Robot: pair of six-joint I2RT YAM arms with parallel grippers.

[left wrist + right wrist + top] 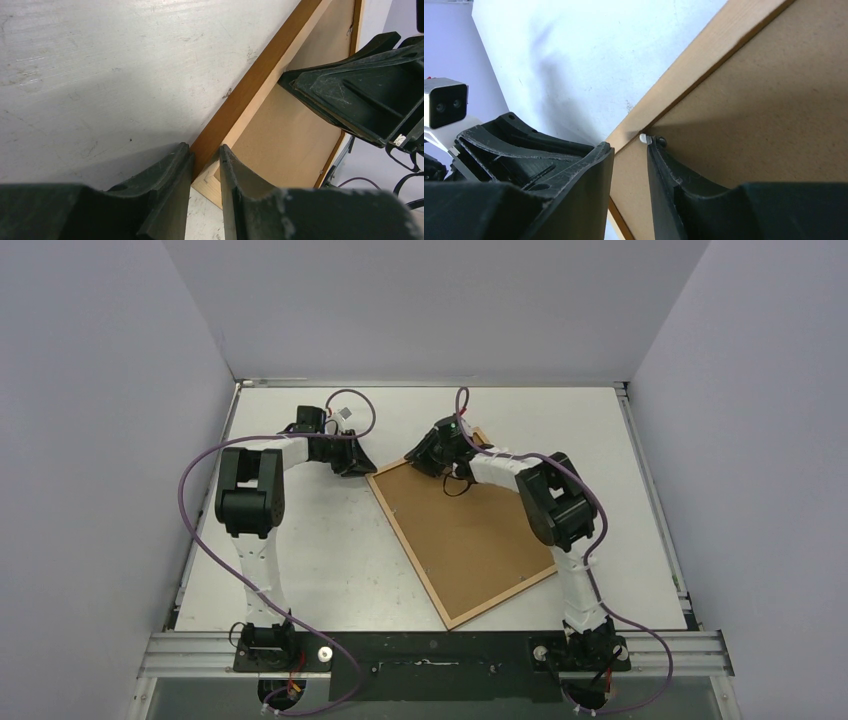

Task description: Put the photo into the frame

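One table (300, 560) carried one frame (250, 87), lying flat and skewed, back side up, right of the table's middle. One brown backing board (470, 530) filled its opening. Two arms were counted, each with one gripper.

On the left, the left gripper (355, 464) stood at the frame's far left corner. Its two fingers (165, 185) were drawn narrow astride the wooden rail, one against the outer side and one against the inner side (a grip on the rail itself).

Further right, the right gripper (440, 462) stood on the frame's far edge, near the left gripper but apart from it. Its two fingers (674, 185) were likewise narrow and pressed to either side of the rail, the inner finger resting over the board. One small white tab (643, 138) sat at that finger's tip.
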